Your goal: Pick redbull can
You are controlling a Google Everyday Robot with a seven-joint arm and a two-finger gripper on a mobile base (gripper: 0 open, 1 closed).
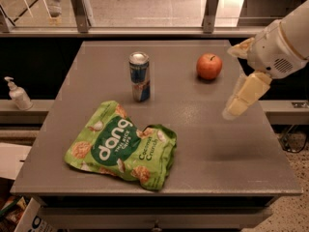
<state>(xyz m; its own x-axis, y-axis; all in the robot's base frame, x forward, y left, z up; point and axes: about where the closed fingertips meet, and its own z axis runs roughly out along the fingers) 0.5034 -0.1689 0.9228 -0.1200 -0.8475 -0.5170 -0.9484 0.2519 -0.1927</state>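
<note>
The redbull can [139, 76] stands upright on the grey table [203, 144], left of centre toward the back. It is slim, blue and silver, with a silver top. My gripper [237, 100] hangs at the end of the white arm above the table's right side. It is well to the right of the can and just right of and nearer than the apple. It holds nothing that I can see.
A red apple [209, 66] sits at the back right of the table. A green Dang chips bag [122, 147] lies in front of the can. A soap dispenser [17, 94] stands on a ledge to the left. A railing runs behind the table.
</note>
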